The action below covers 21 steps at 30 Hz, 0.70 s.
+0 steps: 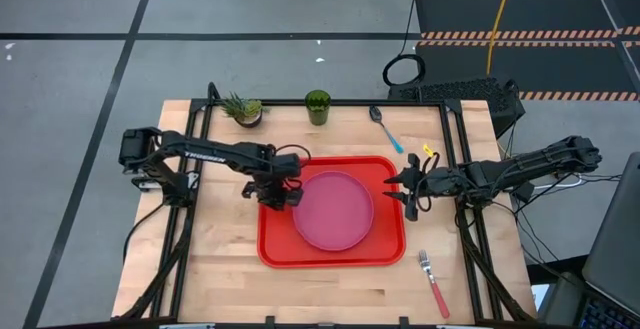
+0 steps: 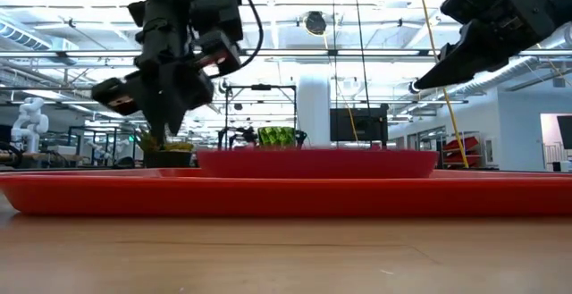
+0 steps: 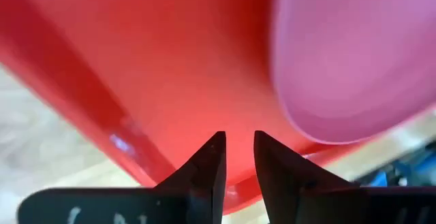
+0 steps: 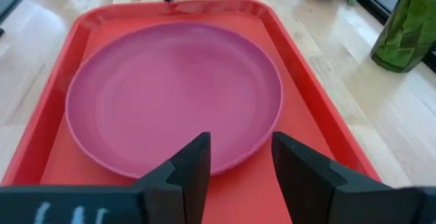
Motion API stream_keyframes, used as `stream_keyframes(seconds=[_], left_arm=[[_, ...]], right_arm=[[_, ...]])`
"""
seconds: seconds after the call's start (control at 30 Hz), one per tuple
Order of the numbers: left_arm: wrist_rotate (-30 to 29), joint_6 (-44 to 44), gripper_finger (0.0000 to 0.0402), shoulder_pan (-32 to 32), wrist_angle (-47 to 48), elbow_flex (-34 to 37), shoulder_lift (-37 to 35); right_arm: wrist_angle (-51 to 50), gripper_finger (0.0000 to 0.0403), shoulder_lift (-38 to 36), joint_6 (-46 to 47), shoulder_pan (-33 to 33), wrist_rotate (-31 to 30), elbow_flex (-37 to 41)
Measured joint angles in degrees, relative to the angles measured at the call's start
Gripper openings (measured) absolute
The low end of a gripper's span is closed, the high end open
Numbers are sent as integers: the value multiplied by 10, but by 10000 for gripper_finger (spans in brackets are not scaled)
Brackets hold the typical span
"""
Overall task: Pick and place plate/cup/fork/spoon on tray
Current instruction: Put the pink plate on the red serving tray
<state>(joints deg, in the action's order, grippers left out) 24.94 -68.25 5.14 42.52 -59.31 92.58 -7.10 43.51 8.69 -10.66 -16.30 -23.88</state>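
Observation:
The pink plate [image 1: 333, 210] lies flat on the floor of the red tray [image 1: 275, 244] in the middle of the table. My left gripper [image 3: 238, 139] hovers over the tray's left part, pointing steeply down beside the plate's left rim [image 3: 293, 115]. Its fingers are a little apart with nothing between them. My right gripper [image 4: 242, 142] hangs open above the tray's right rim [image 4: 320, 125], aimed at the plate. The green cup [image 1: 318, 107] and the blue-handled spoon [image 1: 385, 127] stand and lie near the far edge. The red-handled fork [image 1: 434, 282] lies at the near right.
A small potted plant [image 1: 243, 110] stands at the far left, next to the cup. Black frame rails [image 1: 455, 159] run along the table's left and right sides. Bare wood shows around the tray, widest at the near left.

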Motion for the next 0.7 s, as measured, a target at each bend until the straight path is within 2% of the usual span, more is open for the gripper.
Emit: stream_keyframes(seconds=[0.13, 0.3, 0.4, 0.53, 0.63, 0.7], left_arm=[[-34, 75, 78, 4, 0, -42, -4], [-148, 212, 78, -1, 0, -115, -8], [-201, 330, 78, -5, 3, -140, -8], [-283, 483, 78, -25, 6, -140, -8], [-328, 575, 78, -45, -19, -116, -8], [-336, 611, 78, -52, -52, -86, -7]], right_arm=[[-5, 148, 0, 0, 2, -7, 0], [-13, 148, 0, 21, 2, -34, 1], [-9, 148, 3, 14, 2, -34, 18], [-11, 148, 11, 3, 12, -61, 41], [-7, 148, 22, 39, 17, -57, 44], [-3, 148, 32, 50, 16, -37, 44]])
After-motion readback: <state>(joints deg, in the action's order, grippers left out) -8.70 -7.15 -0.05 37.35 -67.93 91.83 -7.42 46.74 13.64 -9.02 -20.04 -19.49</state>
